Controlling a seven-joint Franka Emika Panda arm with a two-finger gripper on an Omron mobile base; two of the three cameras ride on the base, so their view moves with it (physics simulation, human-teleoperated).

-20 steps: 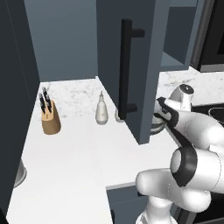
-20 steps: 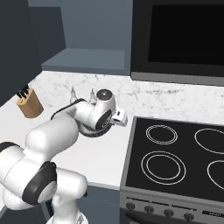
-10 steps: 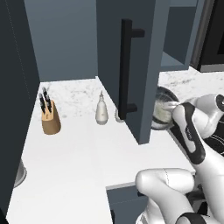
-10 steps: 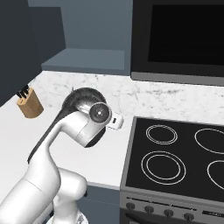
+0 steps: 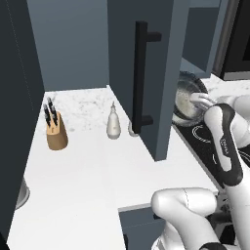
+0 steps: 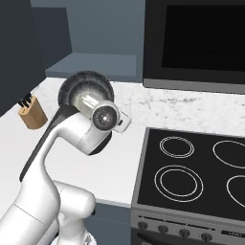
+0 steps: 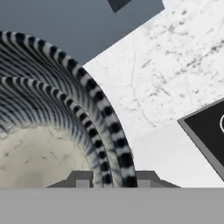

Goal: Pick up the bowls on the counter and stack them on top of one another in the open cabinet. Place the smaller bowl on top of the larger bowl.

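Above the white worktop (image 6: 110,167), the gripper (image 7: 109,180) holds two nested bowls up in the air, the smaller inside the larger, tipped on edge, so that their pale speckled cream inside faces the right base camera and their dark ribbed outer wall forms a ring around it. Seen from the hand, the jaws stand narrowly apart and pinch the rims: one finger sits on the cream inside, the other on the ribbed outside, where the ridges read as dark and light stripes.

From the left base camera the same bowls show just past the edge of the open slate-blue cabinet door (image 5: 146,63) with its long black bar handle (image 5: 140,77), at the height of the handle's lower half and over the worktop's right end, next to the black stove top (image 6: 191,167).

Against the back edge of the worktop stand a white bottle-shaped dispenser (image 5: 114,122) and, farther left, a wooden knife block (image 5: 55,131) with dark-handled knives. Faint grey lettering runs along the arm's forearm, too small to read. No other brand or label is legible.
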